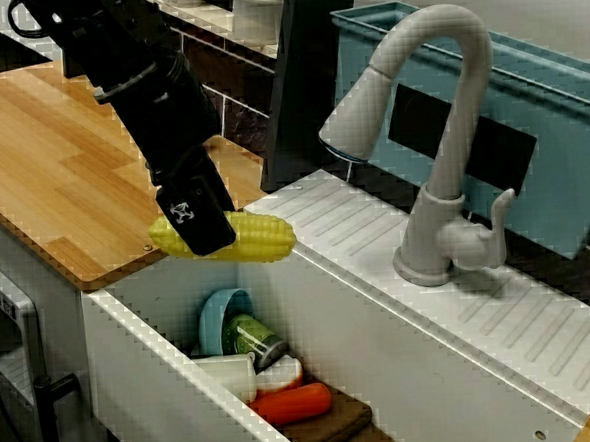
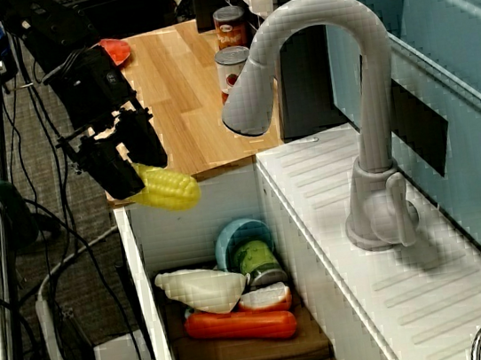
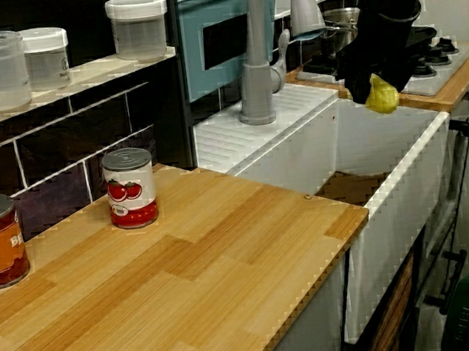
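Sink [image 1: 142, 336] holds carrot [image 1: 291, 404], can [image 1: 254, 341]; end effector [image 1: 200, 230] grips corn [image 1: 263, 237].

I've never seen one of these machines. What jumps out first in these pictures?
The black gripper stands out first: it is shut on a yellow corn cob, held in the air where the wooden counter meets the white sink. Below it, the sink holds a jumble that includes an orange carrot and a blue bowl. A tall grey faucet arches beside the sink.
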`<state>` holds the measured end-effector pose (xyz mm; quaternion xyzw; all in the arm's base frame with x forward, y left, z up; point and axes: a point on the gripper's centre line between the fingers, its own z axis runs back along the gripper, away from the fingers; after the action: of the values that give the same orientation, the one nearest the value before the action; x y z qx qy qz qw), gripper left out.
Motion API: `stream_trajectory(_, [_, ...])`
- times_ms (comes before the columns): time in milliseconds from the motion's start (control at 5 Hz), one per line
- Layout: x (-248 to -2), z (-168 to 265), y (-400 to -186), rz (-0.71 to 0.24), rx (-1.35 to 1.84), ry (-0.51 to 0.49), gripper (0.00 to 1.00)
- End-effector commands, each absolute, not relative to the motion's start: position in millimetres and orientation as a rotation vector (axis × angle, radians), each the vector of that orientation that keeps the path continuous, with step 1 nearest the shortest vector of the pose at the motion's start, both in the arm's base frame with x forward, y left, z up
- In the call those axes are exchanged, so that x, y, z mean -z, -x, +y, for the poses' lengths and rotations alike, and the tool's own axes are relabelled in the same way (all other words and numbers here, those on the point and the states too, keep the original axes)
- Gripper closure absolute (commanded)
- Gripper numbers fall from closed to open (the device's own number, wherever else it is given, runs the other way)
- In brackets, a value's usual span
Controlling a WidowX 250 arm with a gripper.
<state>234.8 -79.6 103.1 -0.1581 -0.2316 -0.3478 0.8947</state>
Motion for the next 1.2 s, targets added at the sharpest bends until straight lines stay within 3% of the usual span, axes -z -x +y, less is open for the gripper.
stream_trajectory(0, [-111, -80, -244, -0.478, 0.745, 0.340, 1.00])
stream_trajectory(400, [-106, -90, -240, -0.452, 0.780, 0.346, 1.00])
stream_trajectory(1000, [-122, -101, -230, -0.472, 0.830, 0.384, 1.00])
